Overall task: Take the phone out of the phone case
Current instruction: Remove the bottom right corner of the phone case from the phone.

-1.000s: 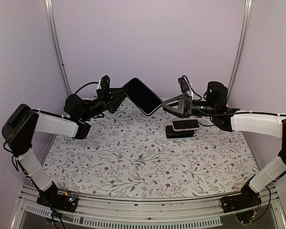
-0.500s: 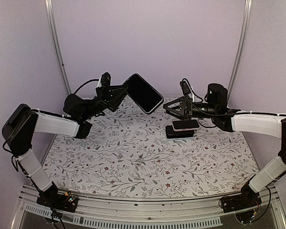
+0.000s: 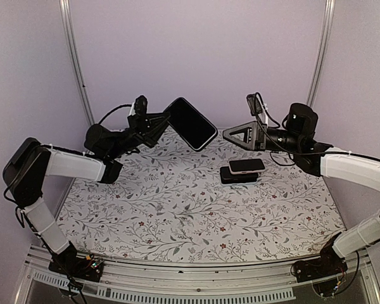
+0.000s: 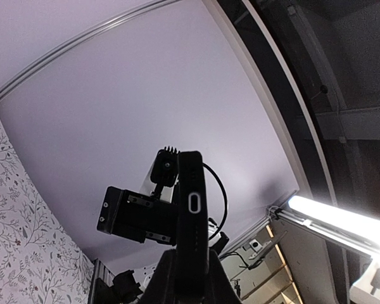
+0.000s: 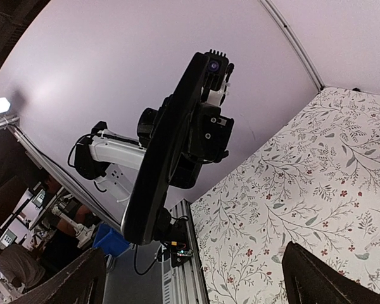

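Black phone (image 3: 191, 123), stiff, slick, likely light.
Left fingers (image 3: 159, 124) clamp one edge; right fingers (image 5: 329, 282) spread, empty; grip a case (image 4: 191, 190) corner.

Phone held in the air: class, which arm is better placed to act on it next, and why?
Right. The left end effector is shut on the phone, holding it raised, so it is occupied. The right end effector is open, empty and faces the phone without touching it.

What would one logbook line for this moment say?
left gripper: shut on phone, held above table | right gripper: open, empty, clear of phone | phone: tilted, midair
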Controlling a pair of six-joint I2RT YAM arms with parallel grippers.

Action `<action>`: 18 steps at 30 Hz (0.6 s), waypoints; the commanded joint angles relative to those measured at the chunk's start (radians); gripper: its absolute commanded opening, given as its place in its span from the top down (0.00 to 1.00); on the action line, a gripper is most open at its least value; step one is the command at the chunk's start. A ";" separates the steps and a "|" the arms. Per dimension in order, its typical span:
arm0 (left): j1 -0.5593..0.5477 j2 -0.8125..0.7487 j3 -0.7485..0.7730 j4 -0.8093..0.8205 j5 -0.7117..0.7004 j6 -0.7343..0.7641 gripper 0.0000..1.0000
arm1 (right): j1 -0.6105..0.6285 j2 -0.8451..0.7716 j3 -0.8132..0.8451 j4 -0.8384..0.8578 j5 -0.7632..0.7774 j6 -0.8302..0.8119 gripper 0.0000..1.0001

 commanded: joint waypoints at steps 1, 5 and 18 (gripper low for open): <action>-0.017 0.006 0.043 0.066 -0.011 0.005 1.00 | 0.025 0.026 0.030 0.002 -0.012 -0.007 0.01; -0.020 0.004 0.047 0.065 -0.005 0.006 1.00 | 0.034 0.066 0.046 0.000 -0.006 0.008 0.01; -0.021 -0.011 0.045 0.046 0.004 0.025 1.00 | 0.034 0.085 0.050 0.004 -0.003 0.029 0.01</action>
